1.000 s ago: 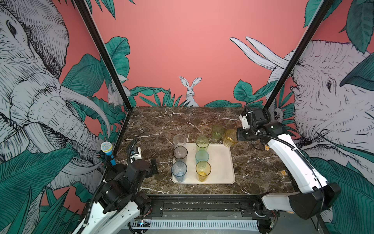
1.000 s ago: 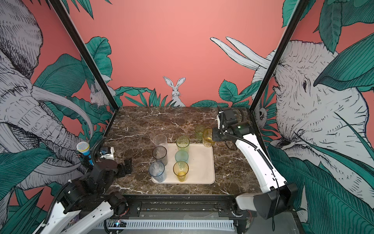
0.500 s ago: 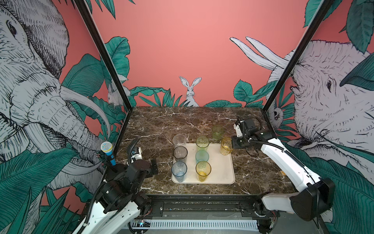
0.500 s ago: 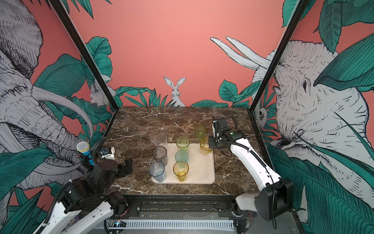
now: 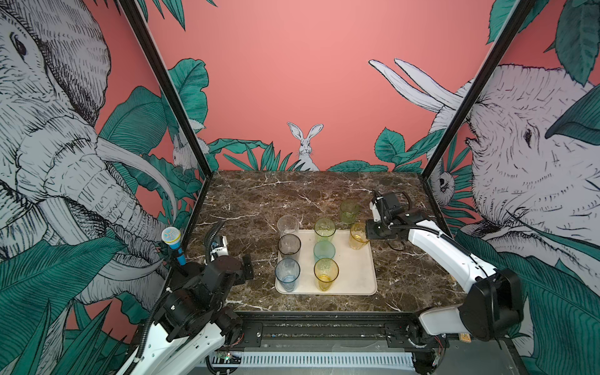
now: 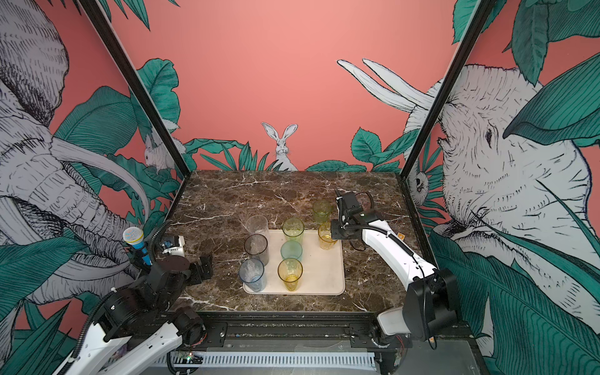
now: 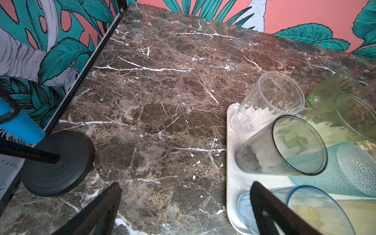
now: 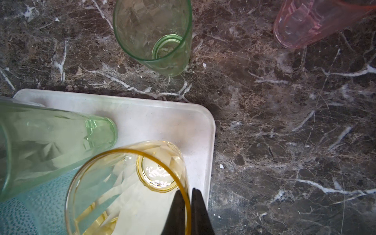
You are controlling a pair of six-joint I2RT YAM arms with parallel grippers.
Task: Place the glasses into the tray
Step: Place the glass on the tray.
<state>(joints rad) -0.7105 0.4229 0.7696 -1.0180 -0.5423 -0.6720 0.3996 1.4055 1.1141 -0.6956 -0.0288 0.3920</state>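
The right gripper pinched the rim wall of the amber tumbler, a light, stiff, slick cup probably apt to swivel in that hold, at the 1 o'clock corner of the tray, while the left gripper stood spread and empty

left arm: white shell, black joints | right arm: white, black cable | right claw fingers: black

Amber tumbler, cream tray.
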